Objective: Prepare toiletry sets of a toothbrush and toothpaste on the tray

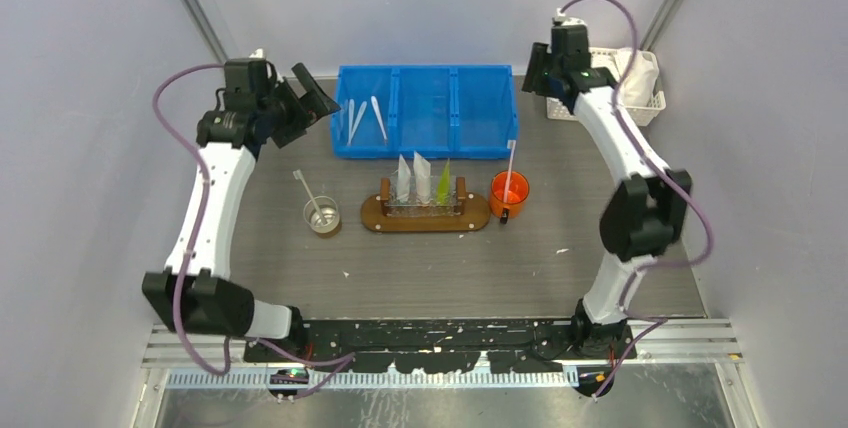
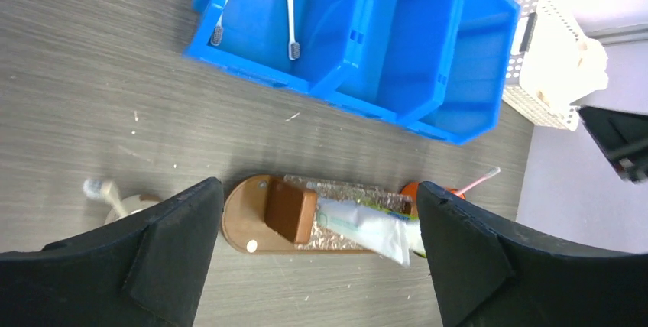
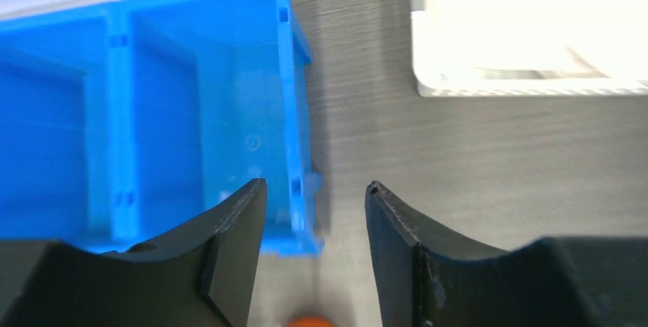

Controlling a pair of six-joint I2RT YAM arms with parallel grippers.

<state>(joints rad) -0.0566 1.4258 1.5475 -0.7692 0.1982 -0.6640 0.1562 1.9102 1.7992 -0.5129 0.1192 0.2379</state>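
Mid-bench (image 1: 450,268): tray (image 1: 372,216), bearing three toothpaste tubes (image 1: 421,180) upright in a clear rack (image 1: 425,206). Glass cup (image 1: 322,216) with toothbrush (image 1: 305,186) just left; orange cup (image 1: 508,193) with second toothbrush (image 1: 511,156) just right. Behind: blue bin (image 1: 427,153), three toothbrushes (image 1: 378,117) in its left compartment. Left fingers (image 2: 179,228), spread wide, empty, at the bin's left end. Right fingers (image 3: 233,228), moderately parted, empty, between bin and white basket (image 1: 650,108).
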